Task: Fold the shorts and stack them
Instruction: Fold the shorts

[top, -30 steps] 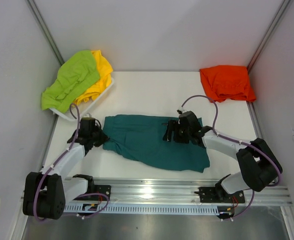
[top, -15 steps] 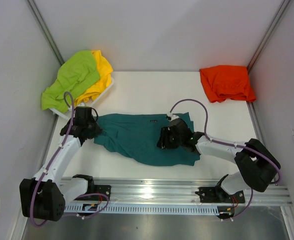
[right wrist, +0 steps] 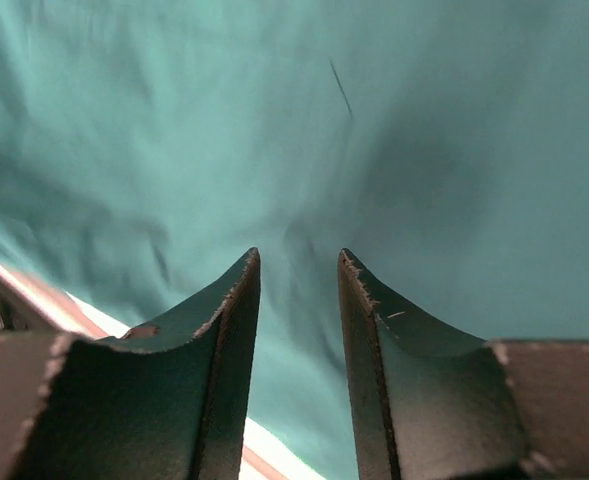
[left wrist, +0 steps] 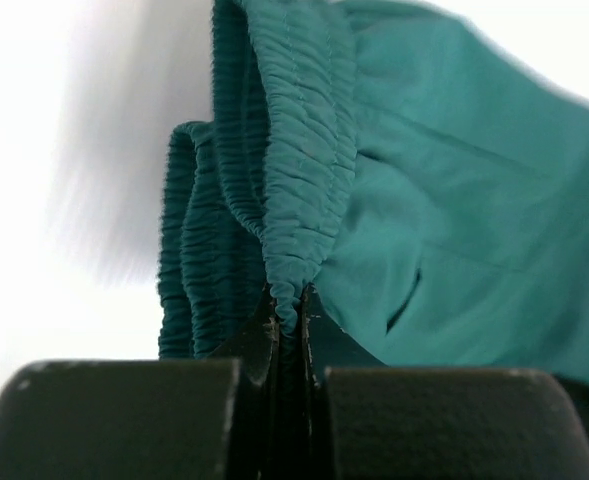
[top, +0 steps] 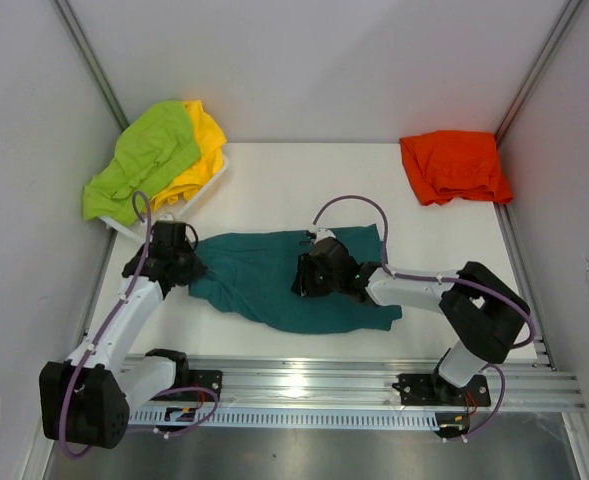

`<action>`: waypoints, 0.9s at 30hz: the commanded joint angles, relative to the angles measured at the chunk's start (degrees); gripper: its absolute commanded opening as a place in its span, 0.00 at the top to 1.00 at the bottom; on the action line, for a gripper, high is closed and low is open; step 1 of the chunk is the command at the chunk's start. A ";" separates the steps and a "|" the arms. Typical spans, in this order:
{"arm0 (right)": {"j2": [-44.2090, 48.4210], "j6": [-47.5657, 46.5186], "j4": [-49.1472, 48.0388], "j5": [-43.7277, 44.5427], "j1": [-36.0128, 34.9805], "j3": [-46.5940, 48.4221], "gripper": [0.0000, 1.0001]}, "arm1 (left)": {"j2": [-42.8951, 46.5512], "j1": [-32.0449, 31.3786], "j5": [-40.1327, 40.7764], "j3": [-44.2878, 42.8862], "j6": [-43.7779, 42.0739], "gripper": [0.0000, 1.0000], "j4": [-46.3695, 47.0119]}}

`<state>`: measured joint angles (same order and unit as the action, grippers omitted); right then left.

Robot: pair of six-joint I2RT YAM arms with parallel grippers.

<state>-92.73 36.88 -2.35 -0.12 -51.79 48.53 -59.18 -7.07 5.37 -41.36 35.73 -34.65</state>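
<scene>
Pretty bright and even in the top view, soft white light from overhead, only faint soft-edged shadows and one hot glare patch on the metal rail (top: 294,381). Blown-out, blurry white table (left wrist: 54,150) off to the left of the left gripper (left wrist: 289,300), crisp stitching on the teal shorts (left wrist: 304,150) right at its fingertips, softer further off. Kinda smeary cloth past the right gripper (right wrist: 297,258), plus a dim shadow patch just beyond its right-hand finger.

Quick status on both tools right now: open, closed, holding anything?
Left tool: closed, pinching the teal shorts at the waistband.
Right tool: open over the same shorts, gripping nothing.
</scene>
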 commanded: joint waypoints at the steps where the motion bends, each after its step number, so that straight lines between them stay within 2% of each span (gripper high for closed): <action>1: -3.42 -0.15 0.07 2.32 1.69 2.36 0.61 | 0.91 -0.40 -3.95 6.79 2.50 1.00 4.41; 10: -5.89 -0.32 -1.43 1.09 9.42 -0.89 0.63 | 1.26 -0.93 -6.68 14.91 5.23 0.99 12.15; 19: -7.99 0.38 0.06 1.00 17.76 -2.74 0.66 | -4.18 -1.71 -12.30 17.46 5.06 0.84 22.86; 21: -8.43 0.21 0.33 1.35 19.09 -2.65 0.66 | -5.76 -2.24 -13.36 17.02 5.32 0.77 24.63; 24: -8.26 0.21 1.99 3.37 20.67 -2.04 0.66 | -7.97 -3.65 -13.98 15.88 5.58 0.56 26.65; 25: -7.82 0.03 3.04 3.81 20.85 -1.95 0.66 | -8.06 -4.09 -14.15 15.88 5.76 0.47 27.09; 26: -7.21 -0.06 4.10 4.59 21.03 -1.78 0.66 | -7.28 -4.09 -14.15 15.79 5.76 0.31 27.36; 27: -5.64 -0.32 4.72 5.04 21.03 -1.69 0.63 | -6.57 -4.18 -14.07 15.88 5.67 0.24 27.36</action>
<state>-98.52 38.13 -6.13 -1.34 -31.55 47.72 -66.22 -10.66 -8.58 -24.99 41.50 -8.86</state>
